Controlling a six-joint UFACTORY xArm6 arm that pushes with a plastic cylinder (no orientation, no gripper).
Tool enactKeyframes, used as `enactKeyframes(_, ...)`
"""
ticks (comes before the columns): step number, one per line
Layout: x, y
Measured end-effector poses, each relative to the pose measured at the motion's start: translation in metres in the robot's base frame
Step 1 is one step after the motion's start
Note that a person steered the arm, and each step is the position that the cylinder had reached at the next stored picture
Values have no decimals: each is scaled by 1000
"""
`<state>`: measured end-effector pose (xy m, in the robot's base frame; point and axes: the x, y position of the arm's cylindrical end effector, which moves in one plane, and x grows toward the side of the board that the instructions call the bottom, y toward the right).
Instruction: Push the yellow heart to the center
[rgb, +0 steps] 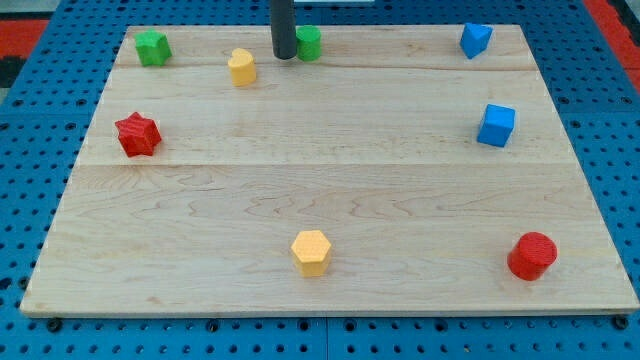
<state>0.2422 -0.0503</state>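
The yellow heart (241, 67) sits near the view's top, left of middle, on the wooden board (330, 180). My tip (284, 56) is the lower end of the dark rod. It stands just right of the yellow heart, with a small gap, and touches or nearly touches the left side of a green block (309, 42).
A green star-like block (152, 47) is at the top left. A red star (137, 134) is at the left. A yellow hexagon (311, 252) is at the bottom middle. A red cylinder (531, 256) is at the bottom right. Two blue blocks (475, 39) (495, 125) are at the right.
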Motion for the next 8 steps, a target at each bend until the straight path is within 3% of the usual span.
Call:
enactKeyframes(4,-50,-7)
enactKeyframes(8,-36,-6)
